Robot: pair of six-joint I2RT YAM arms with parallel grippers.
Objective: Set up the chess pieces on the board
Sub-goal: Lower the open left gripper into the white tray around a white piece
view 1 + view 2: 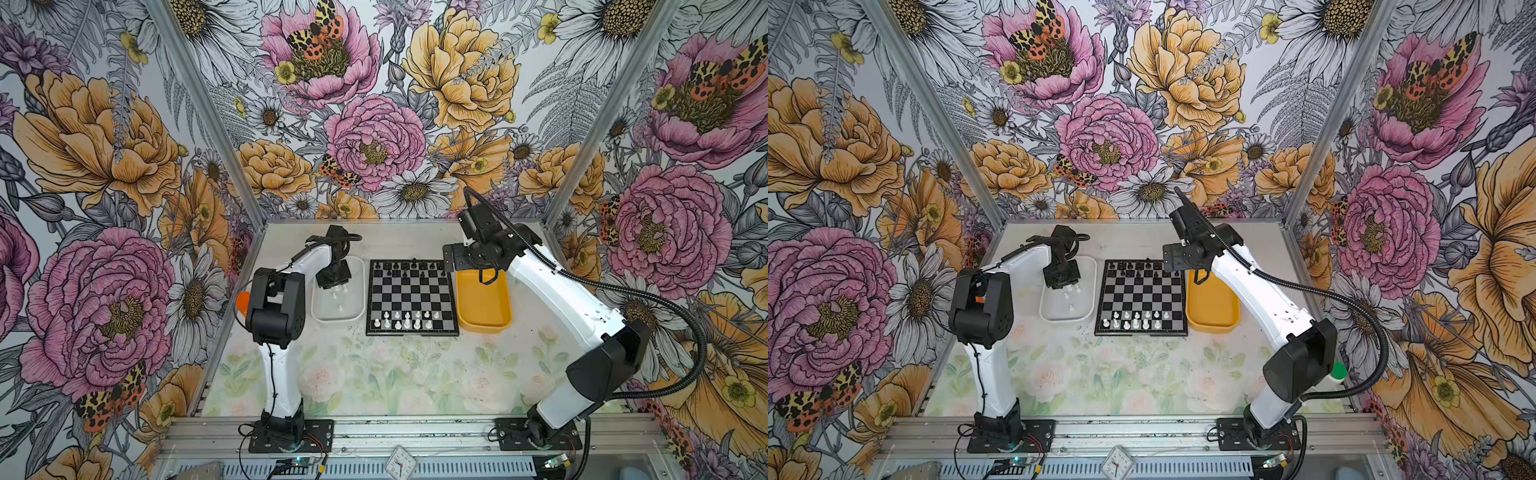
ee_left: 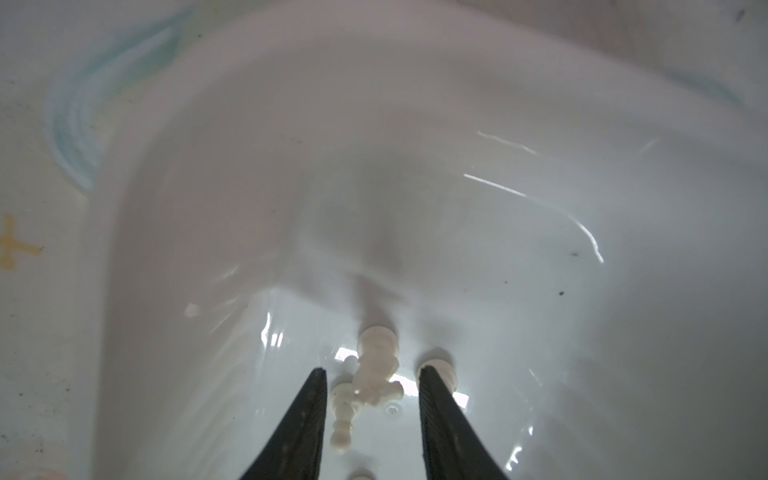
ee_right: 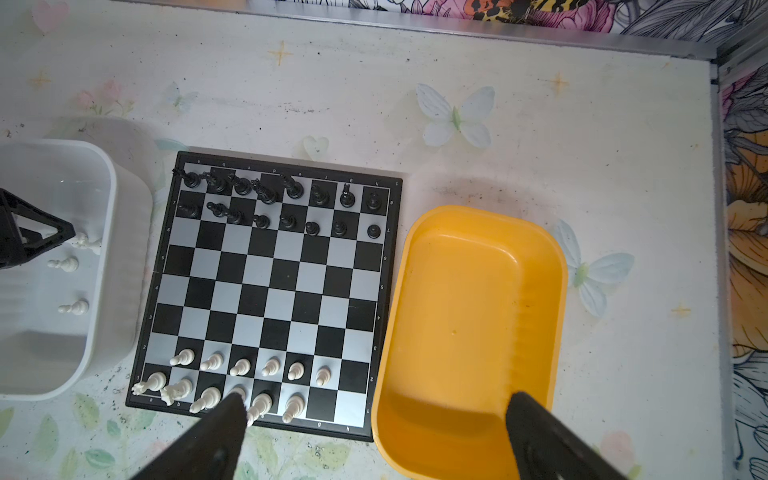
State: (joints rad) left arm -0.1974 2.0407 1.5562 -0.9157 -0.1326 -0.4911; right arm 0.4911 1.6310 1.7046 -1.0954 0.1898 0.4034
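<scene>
- While the left end effector (image 1: 337, 288) hangs low inside the white tray (image 1: 316, 316) in both top views, the right end effector (image 1: 467, 271) hovers above the far end of the yellow tray (image 1: 484, 309), just beside the far right corner of the board (image 1: 411, 296). That board lies on the tabletop (image 1: 374, 374) between the two trays, black pieces (image 1: 409, 268) along its two far rows, white pieces (image 1: 405, 321) along its two near rows.
- Seen from the left wrist, the left fingers (image 2: 305, 419) stand partly apart and grip nothing; loose white pieces (image 2: 343, 411) lie on the tray floor between them, one probably a knight (image 2: 376, 370), though glare blurs it.
- Seen from the right wrist, the right jaws are spread wide and hold nothing. Six white pawns (image 3: 240, 367) stand ahead of the white back-row figures (image 3: 293, 407), and four loose white pieces lie in the white tray.
</scene>
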